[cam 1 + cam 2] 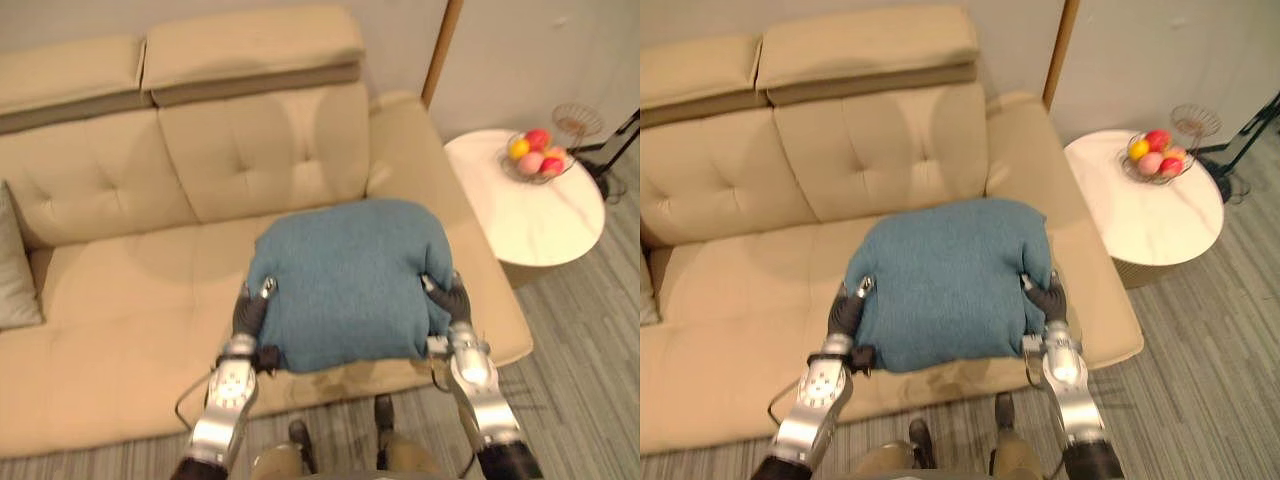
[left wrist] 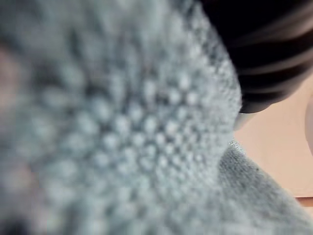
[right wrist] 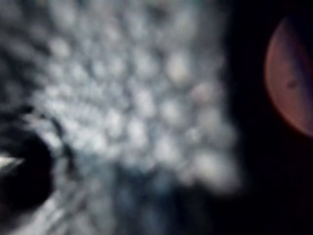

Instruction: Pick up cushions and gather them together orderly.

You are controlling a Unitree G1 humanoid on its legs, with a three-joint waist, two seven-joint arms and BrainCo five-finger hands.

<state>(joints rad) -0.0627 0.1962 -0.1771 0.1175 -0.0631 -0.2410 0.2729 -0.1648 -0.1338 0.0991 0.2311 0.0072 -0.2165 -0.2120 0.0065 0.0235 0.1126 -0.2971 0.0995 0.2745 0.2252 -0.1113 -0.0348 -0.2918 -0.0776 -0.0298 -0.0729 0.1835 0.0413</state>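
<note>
A blue knitted cushion (image 1: 350, 280) is held over the right seat of the beige sofa (image 1: 120, 300), its near edge just short of the seat's front. My left hand (image 1: 250, 312) grips its left edge and my right hand (image 1: 452, 300) its right edge. Each thumb lies on top of the fabric, and the fingers are tucked underneath. The cushion's weave (image 2: 122, 127) sits right against the left wrist camera, and the same fabric (image 3: 132, 122) is up close in the right wrist view. A grey cushion (image 1: 14, 265) leans at the sofa's far left.
A round white side table (image 1: 545, 225) stands right of the sofa's armrest, carrying a wire bowl of fruit (image 1: 536, 155) and a wire basket (image 1: 577, 120). Striped grey carpet (image 1: 590, 330) lies in front. The sofa's left seat is bare.
</note>
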